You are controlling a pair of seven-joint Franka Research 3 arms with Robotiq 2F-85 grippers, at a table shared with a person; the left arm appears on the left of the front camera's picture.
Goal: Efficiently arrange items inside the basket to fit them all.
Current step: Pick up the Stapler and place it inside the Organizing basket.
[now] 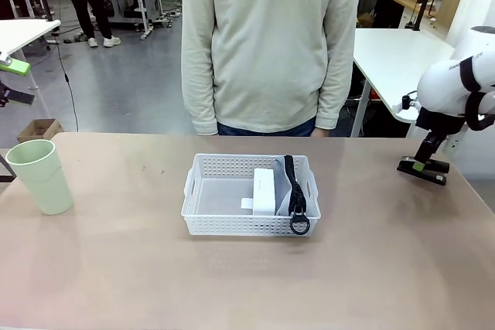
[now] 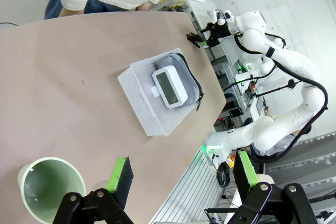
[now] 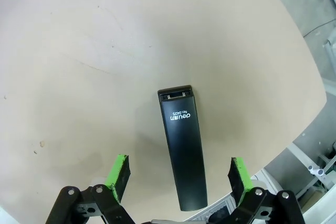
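The white basket sits mid-table. Inside it, on the right, lies the grey pouch, its black strap hanging over the front rim, with the small white device resting on it. The pale green cup stands upright at the table's left end. At the right edge the black stapler lies flat. My right gripper hovers just over it, open, and the stapler lies between the fingers of that gripper. My left gripper is open high above the table, with the cup beside one finger.
A person in a pale sweater stands at the far side, arms down. The left half of the basket holds nothing. Bare tabletop lies between cup and basket. The stapler is close to the table's right edge.
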